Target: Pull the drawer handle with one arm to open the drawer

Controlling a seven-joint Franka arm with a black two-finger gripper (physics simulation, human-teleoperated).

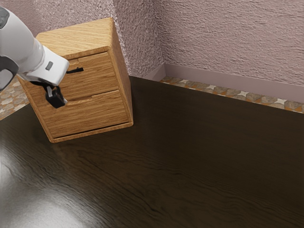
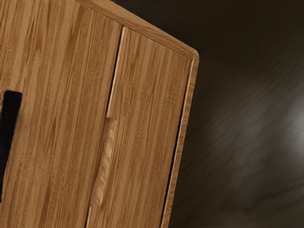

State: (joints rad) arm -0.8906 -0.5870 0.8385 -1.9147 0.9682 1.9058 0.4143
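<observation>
In the frame's upper left, the upper drawer (image 1: 97,76) of the cabinet (image 1: 90,35) carries a black handle (image 1: 75,71). It lies crosswise, just up-right of the gripper (image 1: 56,98), whose spread I cannot tell.

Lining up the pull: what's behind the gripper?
The gripper hangs before the seam between two drawer fronts of the cabinet. The upper drawer's black handle shows; whatever lies behind the gripper is covered.
</observation>
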